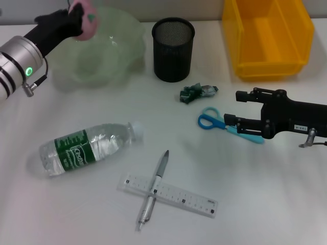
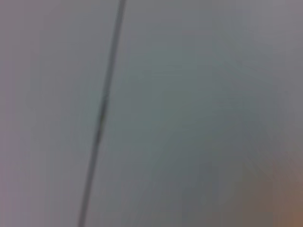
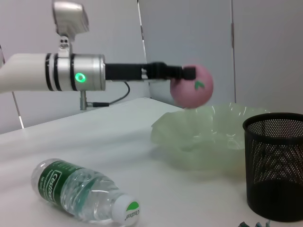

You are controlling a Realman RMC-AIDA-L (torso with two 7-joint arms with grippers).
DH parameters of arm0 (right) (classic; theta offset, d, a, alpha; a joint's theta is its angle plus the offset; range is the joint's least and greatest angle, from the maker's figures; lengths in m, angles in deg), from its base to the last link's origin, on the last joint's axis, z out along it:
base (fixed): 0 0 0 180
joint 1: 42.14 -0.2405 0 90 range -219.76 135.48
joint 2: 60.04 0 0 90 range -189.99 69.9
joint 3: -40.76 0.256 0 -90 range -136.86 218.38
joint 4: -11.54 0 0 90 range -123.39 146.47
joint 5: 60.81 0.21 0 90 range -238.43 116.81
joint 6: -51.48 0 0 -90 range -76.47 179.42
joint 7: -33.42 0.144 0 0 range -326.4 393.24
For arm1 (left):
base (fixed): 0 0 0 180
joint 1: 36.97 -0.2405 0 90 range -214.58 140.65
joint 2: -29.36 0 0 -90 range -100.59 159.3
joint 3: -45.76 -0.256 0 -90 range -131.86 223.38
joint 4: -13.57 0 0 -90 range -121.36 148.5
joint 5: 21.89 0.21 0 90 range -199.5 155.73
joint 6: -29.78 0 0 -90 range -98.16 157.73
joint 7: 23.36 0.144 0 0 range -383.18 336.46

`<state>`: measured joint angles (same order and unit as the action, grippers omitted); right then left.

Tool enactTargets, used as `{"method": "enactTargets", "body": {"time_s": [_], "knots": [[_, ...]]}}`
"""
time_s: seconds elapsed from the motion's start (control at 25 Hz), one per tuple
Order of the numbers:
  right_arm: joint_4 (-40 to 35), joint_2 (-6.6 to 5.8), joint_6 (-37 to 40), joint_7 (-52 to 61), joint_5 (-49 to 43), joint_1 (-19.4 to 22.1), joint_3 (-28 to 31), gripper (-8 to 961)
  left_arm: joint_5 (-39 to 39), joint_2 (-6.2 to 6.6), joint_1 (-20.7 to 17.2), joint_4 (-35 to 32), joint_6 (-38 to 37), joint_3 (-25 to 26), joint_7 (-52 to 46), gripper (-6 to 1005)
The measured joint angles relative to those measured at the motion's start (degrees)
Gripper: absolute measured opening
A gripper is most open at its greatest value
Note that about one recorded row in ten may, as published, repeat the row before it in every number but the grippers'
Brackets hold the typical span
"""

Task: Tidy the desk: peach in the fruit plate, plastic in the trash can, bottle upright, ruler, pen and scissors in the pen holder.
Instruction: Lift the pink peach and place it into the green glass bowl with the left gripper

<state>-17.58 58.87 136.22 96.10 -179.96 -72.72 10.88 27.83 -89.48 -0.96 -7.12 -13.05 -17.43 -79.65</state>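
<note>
While left tool [image 1: 76,20] grips peach [image 1: 88,19], leaf faces pen holder [image 1: 173,49].

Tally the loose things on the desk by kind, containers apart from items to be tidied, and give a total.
Containers: 3 (fruit plate, pen holder, yellow bin)
Fruit: 1 (peach, held by the left hand above the plate)
Bottles: 1 (bottle, lying down)
Stationery: 3 (pen, ruler, scissors by the right hand)
Plastic scraps: 1 (plastic)
Total: 9

Head view looks down; right wrist low, sideways; both show bottle [image 1: 87,148] [image 3: 85,191].
</note>
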Motion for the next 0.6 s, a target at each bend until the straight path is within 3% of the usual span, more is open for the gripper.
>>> {"method": "enactTargets", "body": {"time_s": [0.08,0.24,0.4,0.6], "knots": [[0.01,0.01,0.07,0.00,0.10,0.00,0.00,722,-1.51,0.00,1.65,2.16,5.88,0.21,0.97,44],[0.06,0.08,0.57,0.00,0.14,0.00,0.00,721,-1.98,0.01,2.12,2.81,7.49,0.17,1.81,45],[0.09,0.10,0.59,0.00,0.16,0.00,0.00,721,-1.76,0.01,1.93,2.85,7.25,-0.47,1.96,226],[0.12,0.10,0.59,0.00,0.16,0.00,0.00,722,-1.77,-0.01,1.93,2.86,7.11,-0.82,1.63,367]]}}
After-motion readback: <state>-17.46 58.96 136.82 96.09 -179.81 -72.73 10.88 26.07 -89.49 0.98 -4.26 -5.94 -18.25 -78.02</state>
